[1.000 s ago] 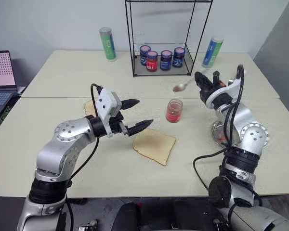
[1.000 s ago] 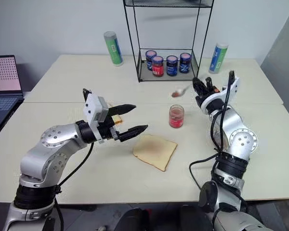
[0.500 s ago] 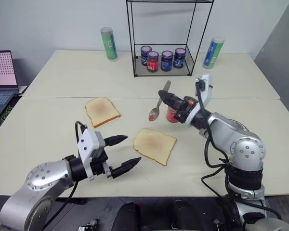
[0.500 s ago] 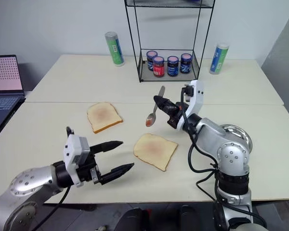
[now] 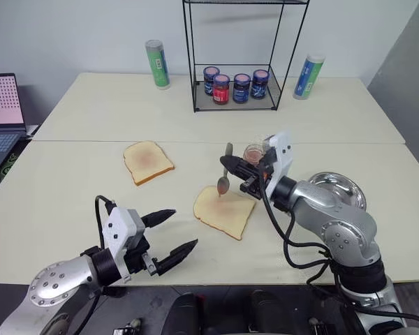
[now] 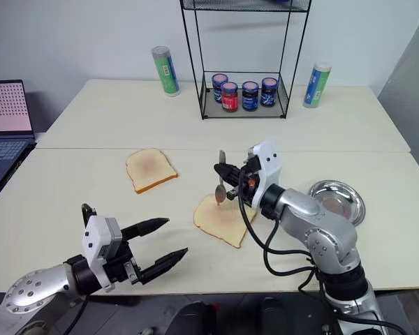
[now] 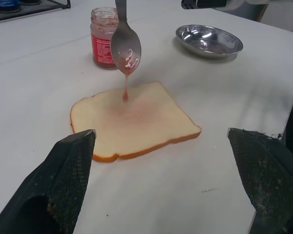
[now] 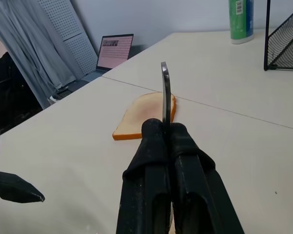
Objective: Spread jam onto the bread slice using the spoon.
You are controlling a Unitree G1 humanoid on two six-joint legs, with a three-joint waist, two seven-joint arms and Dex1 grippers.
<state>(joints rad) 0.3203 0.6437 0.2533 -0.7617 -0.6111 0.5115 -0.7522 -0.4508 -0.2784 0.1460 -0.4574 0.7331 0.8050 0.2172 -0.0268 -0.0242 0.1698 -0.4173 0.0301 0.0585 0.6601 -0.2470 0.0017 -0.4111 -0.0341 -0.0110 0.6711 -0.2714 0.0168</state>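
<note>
On the table, the bread slice is seen below the spoon, which is pinched by the handle in the right gripper, bowl hanging down. A strand of jam hangs over the slice. The jam jar stands just behind. The left gripper is spread wide, empty, near the table's front edge.

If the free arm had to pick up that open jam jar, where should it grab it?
Probably around the glass side of the jam jar, below the open mouth, coming in level from the left gripper's side. The jar stands upright and lidless, so a top grab would dip into jam, and the spoon hangs in front.
</note>
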